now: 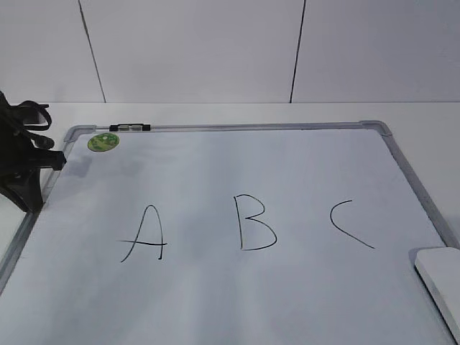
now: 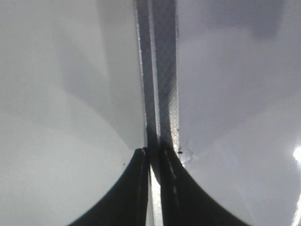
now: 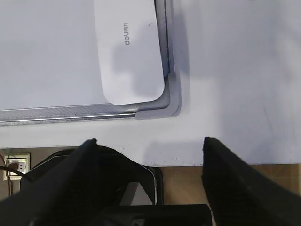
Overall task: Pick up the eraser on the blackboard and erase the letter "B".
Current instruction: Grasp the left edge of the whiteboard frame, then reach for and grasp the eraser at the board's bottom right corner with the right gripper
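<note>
Eraser (image 1: pixel 440 282), exterior view: white block at the blackboard (image 1: pixel 215 302) near-right corner, untouched; letter "B" (image 1: pixel 256 223) intact between A and C; marker (image 1: pixel 130 128) on the far frame.

Left wrist view: left end effector (image 2: pixel 154 155) closed to a slit on the frame rail, holding nothing.

Right wrist view: right end effector (image 3: pixel 149 140) wide open, empty, short of the eraser (image 3: pixel 129 52). Only here: grey print, corner cap. Likely light, rigid, slick; grip across the long sides.

The blackboard (image 1: pixel 215 172) was white inside a silver-grey frame, with a green round sticker (image 1: pixel 103 141) and black letters, the letter "B" (image 1: pixel 256 223) among them, while the eraser (image 3: pixel 129 52) was white with small grey print.
</note>
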